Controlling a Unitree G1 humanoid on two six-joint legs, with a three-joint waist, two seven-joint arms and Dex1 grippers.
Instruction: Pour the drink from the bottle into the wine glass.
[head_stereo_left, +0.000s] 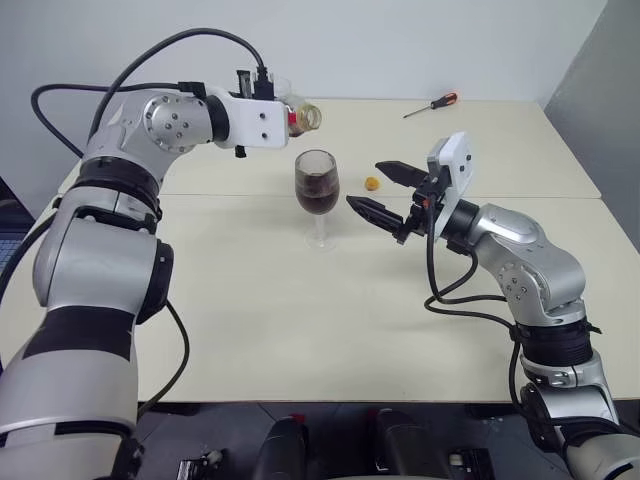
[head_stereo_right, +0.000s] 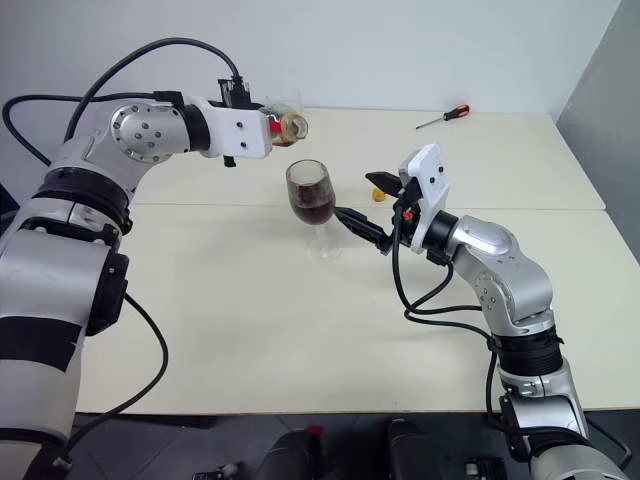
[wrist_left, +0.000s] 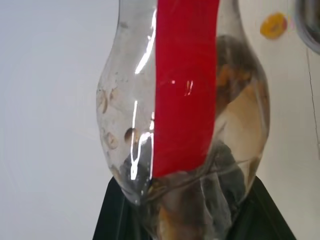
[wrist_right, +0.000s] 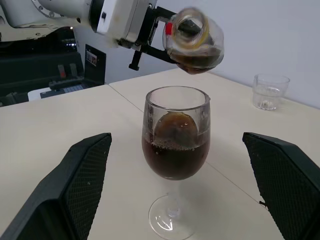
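Note:
My left gripper (head_stereo_left: 283, 117) is shut on the bottle (head_stereo_left: 301, 115), a small clear one with a red strip (wrist_left: 185, 85). It holds the bottle on its side, above and just behind the wine glass (head_stereo_left: 317, 190). A little brownish liquid lies in the bottle's lower side (wrist_right: 195, 59), and no stream shows. The stemmed glass stands upright on the table with the dark drink (wrist_right: 175, 157) filling about half its bowl. My right gripper (head_stereo_left: 385, 192) is open at bowl height to the right of the glass, fingertips just short of it. A small yellow cap (head_stereo_left: 372, 184) lies on the table behind that gripper.
A short clear tumbler (wrist_right: 270, 91) stands at the back of the cream table (head_stereo_left: 250, 320), beyond the bottle. A screwdriver with a red handle (head_stereo_left: 432, 105) lies at the far right. A seam runs across the table just behind the glass.

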